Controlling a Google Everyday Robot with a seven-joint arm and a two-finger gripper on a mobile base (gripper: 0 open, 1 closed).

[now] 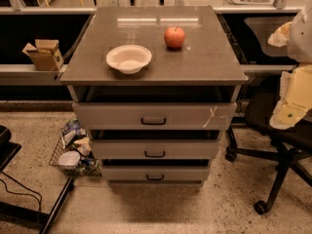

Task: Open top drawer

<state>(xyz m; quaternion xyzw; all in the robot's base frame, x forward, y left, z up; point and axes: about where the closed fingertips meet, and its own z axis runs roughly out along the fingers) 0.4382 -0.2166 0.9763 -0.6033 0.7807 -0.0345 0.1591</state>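
Note:
The top drawer [154,115] is the widest grey front of the cabinet, just under the counter top. It has a small dark bar handle [153,121] at its centre and a pale crossed string mark [211,116] near its right end. A dark gap shows between its upper edge and the counter. My arm comes in at the right edge, pale and cream coloured. My gripper [288,108] hangs to the right of the cabinet, higher than the top drawer and well apart from its handle.
A white bowl [128,58] and a red apple [174,37] sit on the counter top [204,62]. Two narrower drawers [154,150] lie below. A black office chair [278,145] stands right, a wire basket [73,152] of items left, and a cardboard box [44,53] on a left ledge.

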